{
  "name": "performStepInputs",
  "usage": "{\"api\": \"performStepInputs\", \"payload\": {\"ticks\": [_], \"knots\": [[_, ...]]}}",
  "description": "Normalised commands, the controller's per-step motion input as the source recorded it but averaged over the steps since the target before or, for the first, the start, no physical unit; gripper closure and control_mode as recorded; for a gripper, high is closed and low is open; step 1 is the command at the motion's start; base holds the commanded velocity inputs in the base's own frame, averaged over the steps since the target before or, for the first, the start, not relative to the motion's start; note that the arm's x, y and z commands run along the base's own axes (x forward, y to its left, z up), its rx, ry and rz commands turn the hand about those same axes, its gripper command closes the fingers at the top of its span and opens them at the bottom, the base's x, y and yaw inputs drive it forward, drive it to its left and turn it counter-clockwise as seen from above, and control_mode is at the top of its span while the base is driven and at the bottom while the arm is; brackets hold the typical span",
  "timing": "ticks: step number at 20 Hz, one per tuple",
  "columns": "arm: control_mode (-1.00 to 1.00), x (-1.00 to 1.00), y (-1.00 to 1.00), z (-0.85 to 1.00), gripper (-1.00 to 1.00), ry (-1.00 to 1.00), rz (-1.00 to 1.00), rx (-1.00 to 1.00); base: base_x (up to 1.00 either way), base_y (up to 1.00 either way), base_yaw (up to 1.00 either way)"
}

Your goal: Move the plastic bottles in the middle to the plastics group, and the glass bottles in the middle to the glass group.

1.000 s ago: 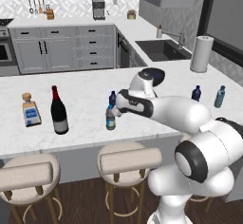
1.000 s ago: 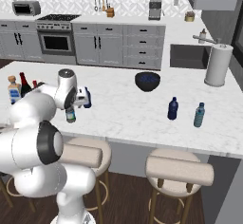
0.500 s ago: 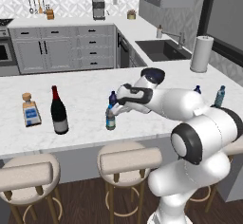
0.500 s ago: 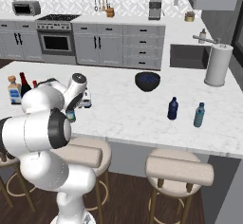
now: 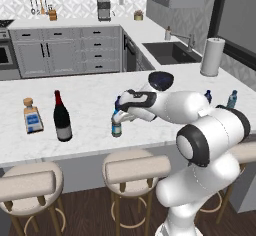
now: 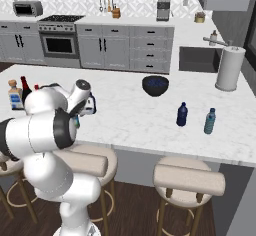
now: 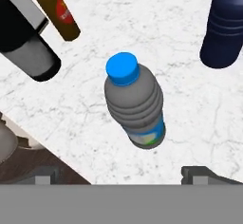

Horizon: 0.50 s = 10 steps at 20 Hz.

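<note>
worktop [image 5: 90, 87] edge runs just in front of the clear bottle [image 7: 135, 105], which stands upright near the front lip above the stools [image 5: 136, 167]. bare marble lies between it and the dark blue bottle [image 7: 224, 26]. gripper [image 5: 118, 116] hovers over the clear bottle, jaws spread wide, holding nothing. wine bottle [image 5: 62, 118] stands well left, beside the square bottle [image 5: 32, 116].

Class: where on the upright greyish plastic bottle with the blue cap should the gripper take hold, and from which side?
Grip the greyish plastic bottle around its ribbed body just below the blue cap, coming down from above. It stands upright, clear of neighbours, beyond the open gripper's fingertips.
</note>
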Motion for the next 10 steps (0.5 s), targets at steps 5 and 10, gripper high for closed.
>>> {"api": "performStepInputs", "payload": {"ticks": [5,10], "knots": [[-1.0,0.16,0.12,-0.03,-1.0,0.05,0.0,0.0,0.0,0.0,0.0],[-1.0,0.25,0.05,-0.05,-1.0,0.0,0.0,0.0,0.0,0.0,0.0]]}}
